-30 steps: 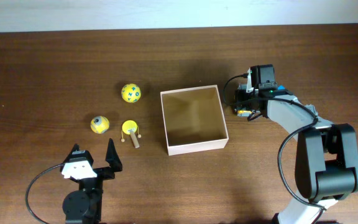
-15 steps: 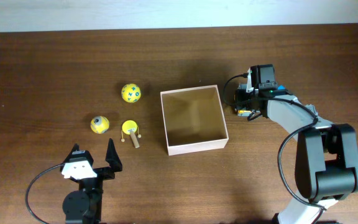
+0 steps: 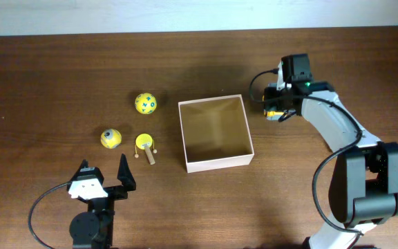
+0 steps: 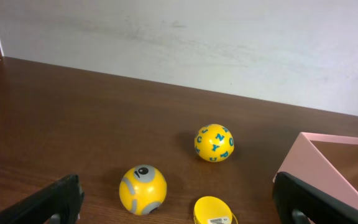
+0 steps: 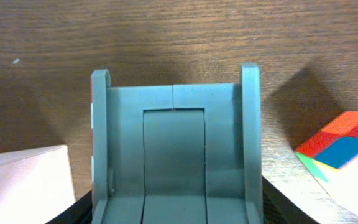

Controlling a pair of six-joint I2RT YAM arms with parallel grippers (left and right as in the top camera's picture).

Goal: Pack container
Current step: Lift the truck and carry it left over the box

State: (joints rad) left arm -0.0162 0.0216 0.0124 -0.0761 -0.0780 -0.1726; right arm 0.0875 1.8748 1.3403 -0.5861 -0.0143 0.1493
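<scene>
The container, a shallow white box with a tan inside, stands open at mid-table with nothing in it. My right gripper is just past its right wall, shut on a grey ridged toy that fills the gap between the black fingers. A corner of the container shows at the lower left of the right wrist view. My left gripper rests near the front edge, open and holding nothing, and its wrist view looks out at the yellow toys with the gripper facing them.
Left of the box lie a yellow lettered ball, a yellow ball with a grey eye and a yellow disc on a wooden stick. A multicoloured cube sits on the table right of the grey toy.
The right arm's wrist has lifted a little, staying beside the box's right wall. The left arm and the yellow toys have not moved.
</scene>
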